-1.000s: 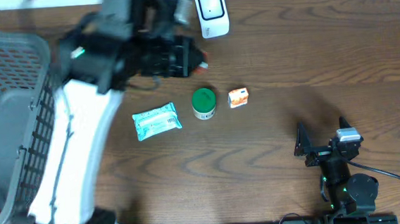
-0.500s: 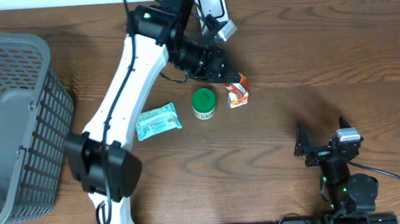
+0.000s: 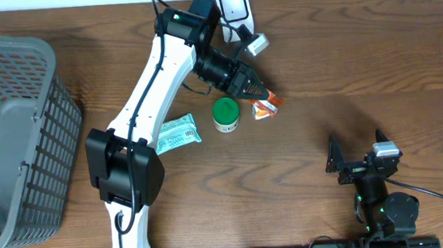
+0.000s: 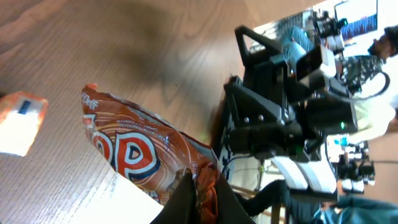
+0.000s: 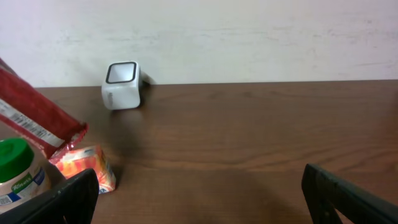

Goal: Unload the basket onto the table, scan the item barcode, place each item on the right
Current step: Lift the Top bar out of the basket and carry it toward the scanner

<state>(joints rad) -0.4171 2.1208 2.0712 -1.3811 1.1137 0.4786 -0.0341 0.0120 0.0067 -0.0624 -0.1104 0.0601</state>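
The left end effector [image 3: 256,88] is clamped on a red-orange crinkled snack packet [image 4: 146,155], held above the small orange carton [image 3: 263,108] near the white scanner [image 3: 234,14]. The right end effector [image 3: 355,159] is held spread apart above the brown wooden desk [image 3: 357,52].

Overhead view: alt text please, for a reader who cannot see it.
The left gripper holds a red-orange snack packet above the wooden table, near a white scanner. A green-lidded jar, teal packet and small orange box lie below; the right gripper is held open.
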